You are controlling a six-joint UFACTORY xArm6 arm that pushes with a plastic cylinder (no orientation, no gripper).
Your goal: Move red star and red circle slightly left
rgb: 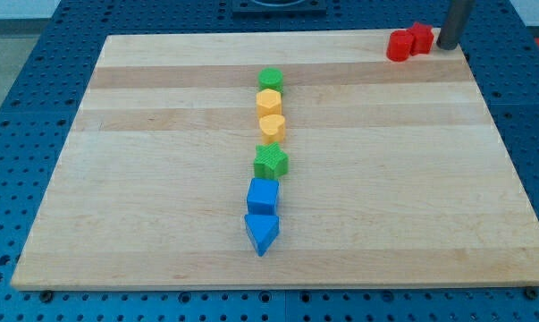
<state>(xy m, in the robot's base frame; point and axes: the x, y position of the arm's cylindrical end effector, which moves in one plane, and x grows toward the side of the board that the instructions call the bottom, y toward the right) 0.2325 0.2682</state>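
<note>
The red circle (pixel 399 46) and the red star (pixel 420 38) sit touching each other at the top right corner of the wooden board (pixel 162 179), the circle on the left. My tip (pixel 448 46) stands just to the right of the red star, very close to it; I cannot tell whether it touches.
A line of blocks runs down the board's middle: a green block (pixel 271 80), a yellow hexagon (pixel 269 101), a yellow heart (pixel 273 127), a green star-like block (pixel 271 162), a blue cube (pixel 263 195), a blue triangle (pixel 262 233). The board's right edge lies just right of my tip.
</note>
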